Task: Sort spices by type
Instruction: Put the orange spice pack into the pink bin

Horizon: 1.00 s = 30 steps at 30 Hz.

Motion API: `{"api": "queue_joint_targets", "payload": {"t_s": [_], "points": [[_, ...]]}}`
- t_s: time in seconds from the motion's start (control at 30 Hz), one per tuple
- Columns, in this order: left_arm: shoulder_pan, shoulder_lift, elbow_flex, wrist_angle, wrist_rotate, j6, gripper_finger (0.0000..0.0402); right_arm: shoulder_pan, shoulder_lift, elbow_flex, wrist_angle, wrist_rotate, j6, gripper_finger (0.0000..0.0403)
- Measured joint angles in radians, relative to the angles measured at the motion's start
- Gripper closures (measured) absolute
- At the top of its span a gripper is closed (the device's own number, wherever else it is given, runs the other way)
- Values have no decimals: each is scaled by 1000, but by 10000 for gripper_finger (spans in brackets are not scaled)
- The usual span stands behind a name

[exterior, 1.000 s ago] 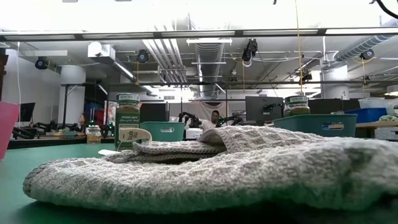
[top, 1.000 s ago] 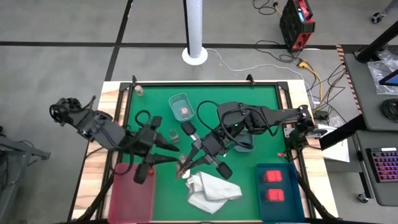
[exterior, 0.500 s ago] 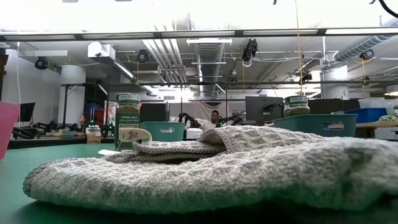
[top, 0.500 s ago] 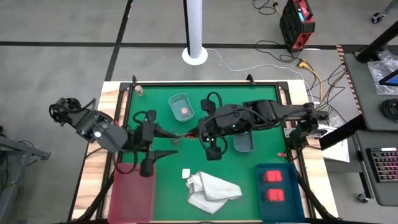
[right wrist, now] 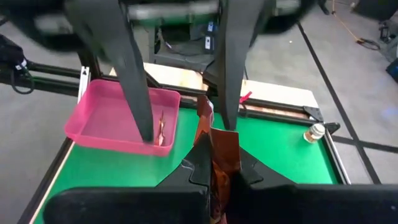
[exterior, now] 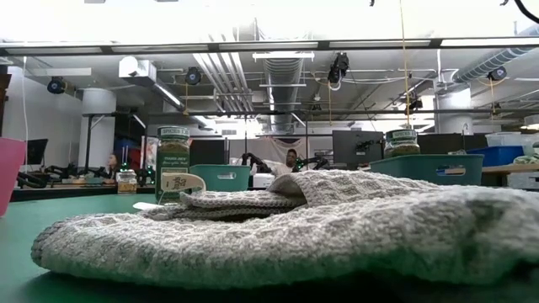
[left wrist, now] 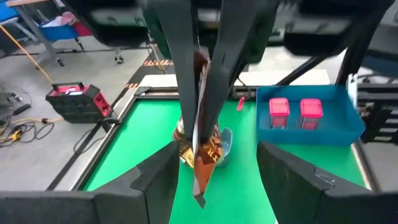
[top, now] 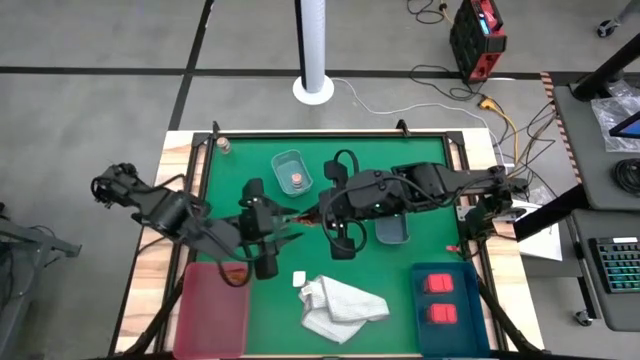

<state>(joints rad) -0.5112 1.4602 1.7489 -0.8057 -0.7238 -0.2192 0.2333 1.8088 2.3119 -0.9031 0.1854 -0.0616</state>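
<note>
Flat red-orange and brown packet: clamped upright in my right claw above mid green surface, my left claw spread apart around its far edge; handover step, next closing left before right releases.

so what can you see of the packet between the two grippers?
The packet is flat and glossy, brown and red-orange with pale print, apparently foil or plastic. The right gripper is shut on one end, holding it edge-on above the green mat, mid-table. The left gripper faces it with open fingers either side of the free end, not gripping.
</note>
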Motion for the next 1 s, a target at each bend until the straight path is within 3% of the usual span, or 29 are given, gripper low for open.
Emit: {"api": "queue_joint_targets", "payload": {"t_s": [0.3, 0.5, 0.83, 1.0], "points": [[35, 23, 0, -1, -45, -2, 252, 2, 0, 0, -5, -10, 0, 394], [34, 19, 0, -13, 5, 21, 384, 4, 1, 0, -5, -36, 18, 394], [28, -3, 1, -8, 64, 27, 401, 4, -9, 18, -48, -45, 101, 368], [28, -38, 3, -18, 33, 47, 402, -27, -49, 23, -118, -159, 210, 327]]}}
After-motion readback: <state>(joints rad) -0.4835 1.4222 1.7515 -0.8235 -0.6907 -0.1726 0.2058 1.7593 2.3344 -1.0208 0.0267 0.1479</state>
